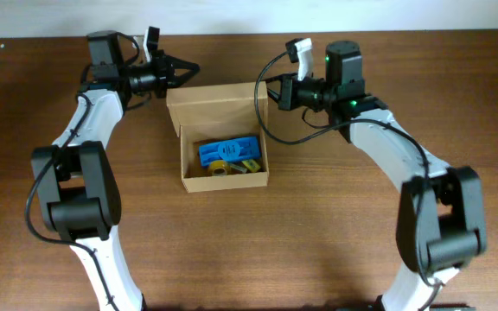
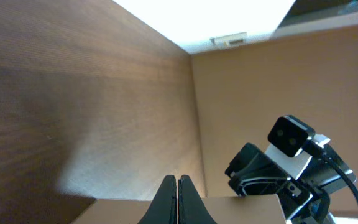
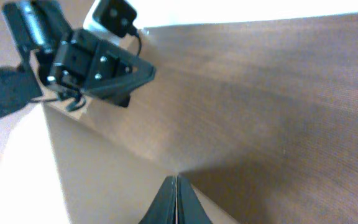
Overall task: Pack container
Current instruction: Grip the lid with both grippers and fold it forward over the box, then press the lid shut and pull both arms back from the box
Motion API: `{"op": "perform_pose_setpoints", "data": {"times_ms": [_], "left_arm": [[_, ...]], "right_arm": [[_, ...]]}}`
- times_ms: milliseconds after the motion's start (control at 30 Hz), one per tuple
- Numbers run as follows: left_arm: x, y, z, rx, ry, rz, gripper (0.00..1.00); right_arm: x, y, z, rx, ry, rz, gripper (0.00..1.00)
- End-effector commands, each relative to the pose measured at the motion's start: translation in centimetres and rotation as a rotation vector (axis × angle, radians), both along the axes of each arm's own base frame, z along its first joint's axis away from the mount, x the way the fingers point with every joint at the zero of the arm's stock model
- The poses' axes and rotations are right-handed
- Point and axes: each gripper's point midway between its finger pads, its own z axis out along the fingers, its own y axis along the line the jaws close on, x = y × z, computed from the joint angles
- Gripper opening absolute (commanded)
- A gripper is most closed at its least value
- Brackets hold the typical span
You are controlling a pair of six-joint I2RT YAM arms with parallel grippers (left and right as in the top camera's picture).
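The container point(image 1: 226, 182), a tan cardboard box, sits open mid-table with its flap lid point(image 1: 213, 107) standing up at the back. Inside lie a blue plastic item point(image 1: 228, 149), a yellow roll point(image 1: 220, 168) and small bits. My left gripper point(image 1: 192, 66) is shut and empty, just behind the flap's back-left part; in the left wrist view its fingers point(image 2: 176, 188) sit over the flap's edge point(image 2: 123, 211). My right gripper point(image 1: 261, 94) is shut at the flap's right edge; in the right wrist view its tips point(image 3: 176, 182) meet the flap's cardboard point(image 3: 98, 180).
The brown wooden table point(image 1: 335, 225) surrounds the box. The two arms face each other across the flap: the right wrist shows in the left wrist view point(image 2: 288, 165), the left wrist in the right wrist view point(image 3: 86, 59). A pale wall lies behind the table.
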Motion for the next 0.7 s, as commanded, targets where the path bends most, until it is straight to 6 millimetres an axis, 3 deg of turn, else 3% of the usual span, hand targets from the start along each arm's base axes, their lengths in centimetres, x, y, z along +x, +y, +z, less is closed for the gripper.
{"op": "perform_pose_setpoints", "data": {"times_ms": [0,133,267,400,500,533,667], "left_arm": [[-1.3,-2.4,1.3,-0.047,-0.011,-0.101,0.02],[-1.7,-4.1,2.6,-0.005,-0.021,-0.089,0.01],[-2.4,-3.2,2.5,0.139,0.032,0.011,0.01],[-4.6,1.1,2.0,0.474,0.148,0.224,0.02],[-7.6,4.7,2.6,0.746,0.214,0.375,0.02],[-9.1,6.7,2.8,0.890,0.239,0.445,0.02],[-10.8,8.6,2.8,1.020,0.278,0.491,0.02]], "right_arm": [[-1.8,0.3,2.6,-0.017,-0.016,0.017,0.04],[-6.4,1.5,2.0,-0.149,0.127,-0.006,0.03],[-8.8,1.8,0.3,-0.269,0.205,-0.037,0.04],[-10.2,1.8,-1.0,-0.490,0.220,-0.145,0.04],[-11.5,3.7,-2.0,-0.535,0.211,-0.118,0.04],[-11.9,4.5,-3.3,-0.558,0.230,-0.100,0.03],[-12.8,5.9,-6.1,-0.602,0.273,-0.062,0.04]]}}
